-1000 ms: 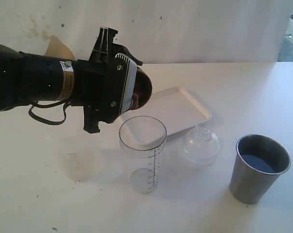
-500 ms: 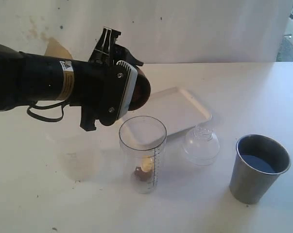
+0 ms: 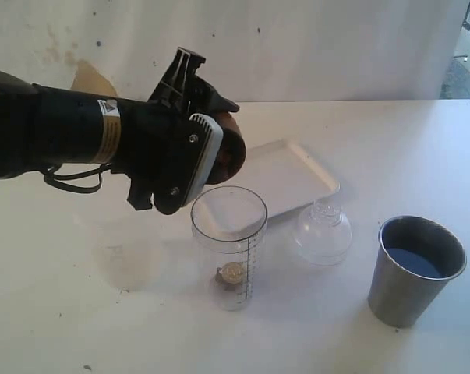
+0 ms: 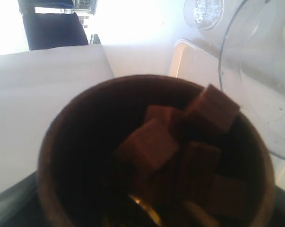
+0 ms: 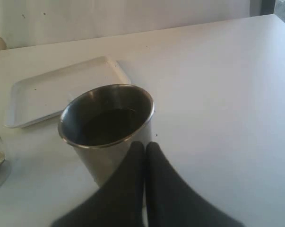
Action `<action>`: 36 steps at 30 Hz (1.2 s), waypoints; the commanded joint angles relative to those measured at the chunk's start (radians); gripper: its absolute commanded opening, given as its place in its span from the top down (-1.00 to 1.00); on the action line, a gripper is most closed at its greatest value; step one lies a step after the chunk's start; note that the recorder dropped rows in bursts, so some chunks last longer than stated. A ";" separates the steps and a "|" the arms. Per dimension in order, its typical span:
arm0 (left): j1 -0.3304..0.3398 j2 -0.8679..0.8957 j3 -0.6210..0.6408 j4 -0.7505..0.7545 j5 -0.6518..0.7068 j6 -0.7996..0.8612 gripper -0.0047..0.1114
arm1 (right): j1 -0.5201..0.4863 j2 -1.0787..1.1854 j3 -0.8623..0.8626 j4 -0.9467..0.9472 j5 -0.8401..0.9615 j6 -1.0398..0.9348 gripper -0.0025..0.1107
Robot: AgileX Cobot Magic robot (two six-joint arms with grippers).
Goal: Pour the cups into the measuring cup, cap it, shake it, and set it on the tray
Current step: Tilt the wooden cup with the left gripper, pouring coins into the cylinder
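My left gripper (image 3: 219, 149) is shut on the brown wooden cup (image 3: 233, 148) and holds it tipped just above the rim of the clear measuring cup (image 3: 228, 249). A small pale piece (image 3: 232, 273) lies at the measuring cup's bottom. In the left wrist view the wooden cup (image 4: 81, 142) still holds several brown cubes (image 4: 149, 144), and the measuring cup's rim (image 4: 226, 56) is close beside it. The steel tumbler (image 3: 414, 269) stands at the right. My right gripper (image 5: 145, 147) is shut with nothing in it, some way off from the tumbler. The white tray (image 3: 289, 175) lies behind.
A clear domed lid (image 3: 323, 232) sits between the measuring cup and the tumbler. A faint mark is on the table to the left of the measuring cup. The white table ends at a wall behind the tray.
Pieces dropped from the wooden cup into the measuring cup, which was empty a second ago; one now rests at its bottom. The left gripper turned further and shifted slightly.
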 commanded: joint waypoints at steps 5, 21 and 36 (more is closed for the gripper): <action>-0.001 0.012 -0.005 -0.016 -0.010 0.036 0.92 | 0.005 -0.005 0.006 -0.004 0.000 0.004 0.96; -0.060 0.012 -0.005 -0.016 0.106 0.110 0.92 | 0.005 -0.005 0.006 -0.004 0.000 0.004 0.96; -0.092 0.012 -0.005 -0.016 0.176 0.173 0.92 | 0.005 -0.005 0.006 -0.004 0.000 0.004 0.96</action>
